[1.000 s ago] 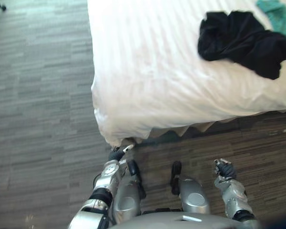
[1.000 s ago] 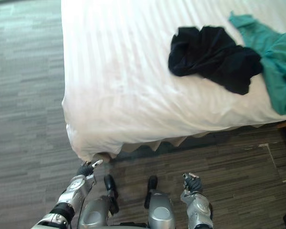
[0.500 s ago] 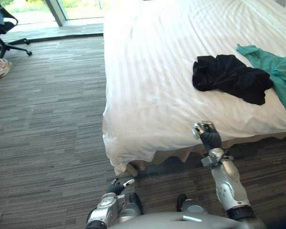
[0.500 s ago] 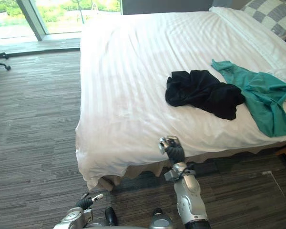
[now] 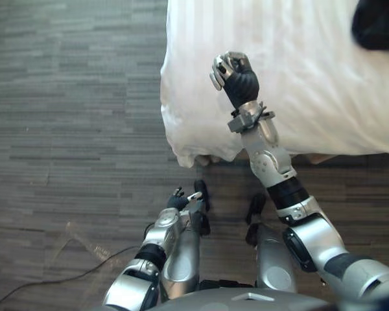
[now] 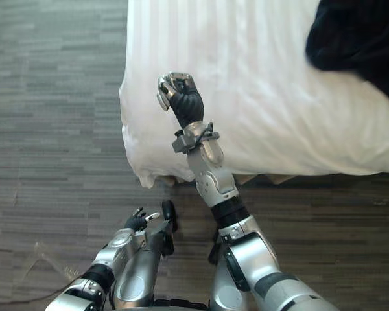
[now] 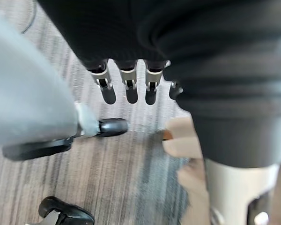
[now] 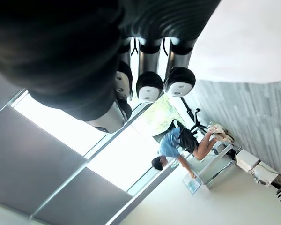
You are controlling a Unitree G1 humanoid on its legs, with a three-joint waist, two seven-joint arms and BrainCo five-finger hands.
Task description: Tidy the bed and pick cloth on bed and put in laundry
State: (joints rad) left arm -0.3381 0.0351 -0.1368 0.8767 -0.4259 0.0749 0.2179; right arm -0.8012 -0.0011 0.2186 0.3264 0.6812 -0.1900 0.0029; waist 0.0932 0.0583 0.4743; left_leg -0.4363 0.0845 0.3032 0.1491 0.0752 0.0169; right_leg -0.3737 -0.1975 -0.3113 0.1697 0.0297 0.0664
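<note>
A black cloth (image 6: pixel 356 39) lies bunched on the white bed (image 5: pixel 311 91), at the far right of what I see. My right hand (image 5: pixel 235 74) is raised over the bed near its corner, well left of the black cloth. Its fingers (image 8: pixel 150 86) are curled and hold nothing. My left hand (image 5: pixel 180 201) hangs low over the floor in front of the bed corner. Its fingers (image 7: pixel 129 91) are relaxed and straight, with the thumb (image 7: pixel 107 126) apart, and nothing is in it.
Grey striped carpet (image 5: pixel 71 116) runs left of and in front of the bed. The bed's corner (image 5: pixel 185 152) droops toward the floor. A person (image 8: pixel 178 143) sits in a chair by the large windows, far off.
My right arm has risen from beside the leg to above the bed corner. The camera has tilted and shifted, so the black cloth sits at the picture's edge. Left hand stays low.
</note>
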